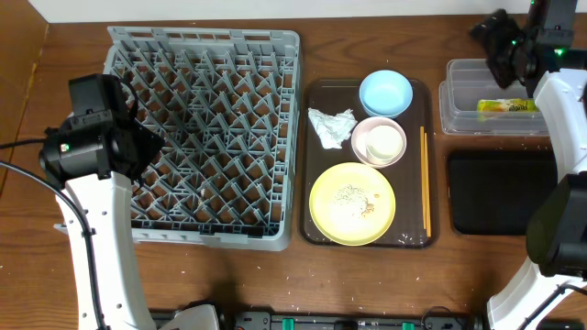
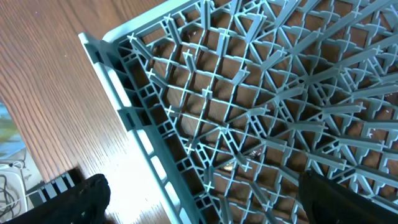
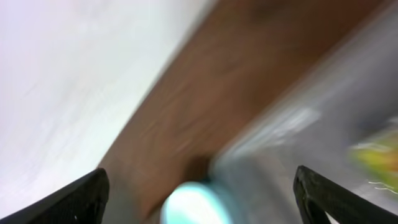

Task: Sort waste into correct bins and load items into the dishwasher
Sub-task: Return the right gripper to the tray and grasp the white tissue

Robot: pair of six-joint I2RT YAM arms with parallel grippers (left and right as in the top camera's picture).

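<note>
right hand point(image 3: 200, 174): open, fingers wide apart, nothing between them. wrist view is blurred.
right hand spot: far right of the table point(image 1: 367, 275), over the far edge of the tub point(image 1: 459, 96).
wrapper point(image 1: 507, 107): yellow-green, lies inside the tub, just under your right hand on its near side. not touched.
black tray point(image 1: 500, 192): just beside the tub, on the side nearer you from the right hand.
left hand point(image 2: 202, 180): open, fingers spread, nothing between them.
left hand spot: over the left wall of the rack point(image 1: 206, 137). its wrist view shows rack pegs below and bare wood to the left.
brown tray point(image 1: 316, 92): between your two hands, just right of the rack.
blue bowl point(image 1: 385, 92): far end of the brown tray, left of your right hand, the dish closest to it.
pink bowl point(image 1: 359, 137): just nearer you than the blue bowl.
cup point(image 1: 385, 143): white, sits inside the pink bowl.
plate point(image 1: 330, 220): yellow, near end of the brown tray, well apart from both hands.
crumbs point(image 1: 353, 194): pale bits on the plate.
white paper point(image 1: 331, 126): crumpled, on the brown tray, just left of the pink bowl.
chopsticks point(image 1: 425, 179): lie along the brown tray's right edge, the side toward your right hand.
</note>
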